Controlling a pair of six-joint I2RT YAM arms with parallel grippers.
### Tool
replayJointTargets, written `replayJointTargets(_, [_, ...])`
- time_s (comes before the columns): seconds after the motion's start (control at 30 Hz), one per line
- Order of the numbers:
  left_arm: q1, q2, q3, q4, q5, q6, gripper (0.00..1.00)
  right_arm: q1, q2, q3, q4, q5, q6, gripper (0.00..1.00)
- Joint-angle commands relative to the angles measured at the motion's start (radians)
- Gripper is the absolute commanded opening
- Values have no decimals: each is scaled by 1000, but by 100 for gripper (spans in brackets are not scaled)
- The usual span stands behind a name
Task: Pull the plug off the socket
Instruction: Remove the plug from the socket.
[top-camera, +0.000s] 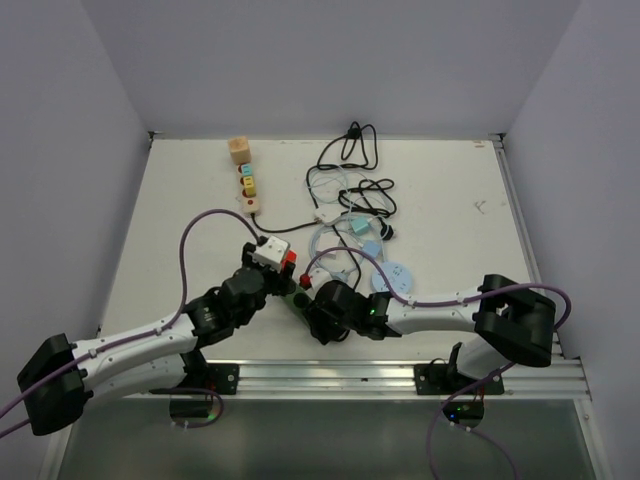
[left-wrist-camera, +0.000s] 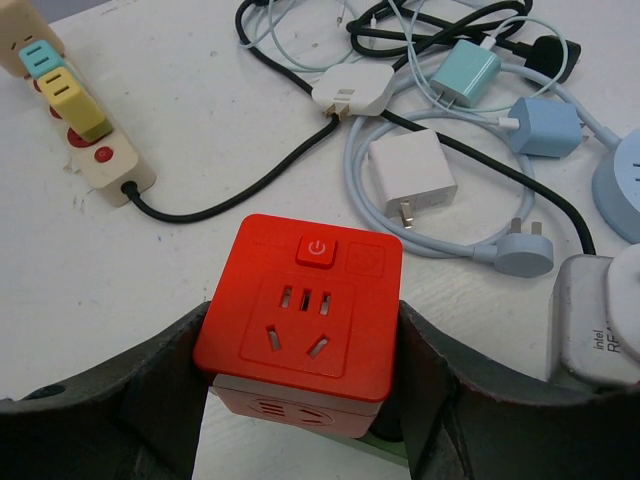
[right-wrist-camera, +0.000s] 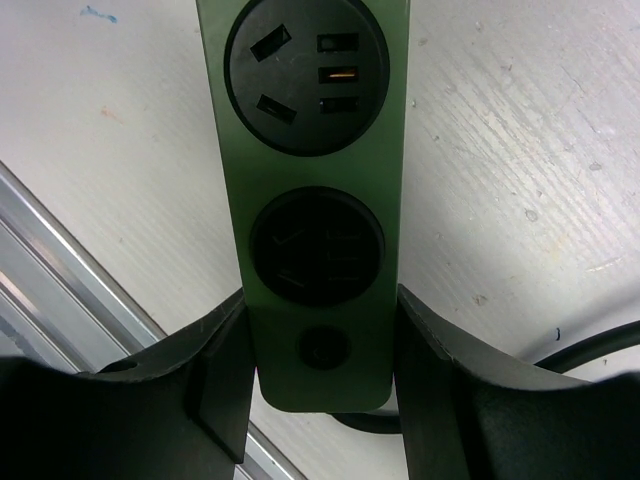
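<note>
A red-and-white cube plug sits between the fingers of my left gripper, which is shut on its sides. It also shows in the top view, with the left gripper on it. A sliver of the dark green socket strip shows right under the cube; I cannot tell whether the cube is seated in it. My right gripper is shut on the strip's end, by its round button. Two sockets seen there are empty. In the top view the right gripper holds the strip in front of the cube and a little to the right.
A beige power strip with coloured plugs and a wooden block lie at the back left. Tangled cables, chargers and round blue adapters lie behind and right of the grippers. A grey adapter lies close right. An aluminium rail runs along the near edge.
</note>
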Motion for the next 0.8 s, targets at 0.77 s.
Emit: replayJointTargets(0.77, [3,-84,-29,235,-100,-47,0,-25,65,-41,-205,33,82,0])
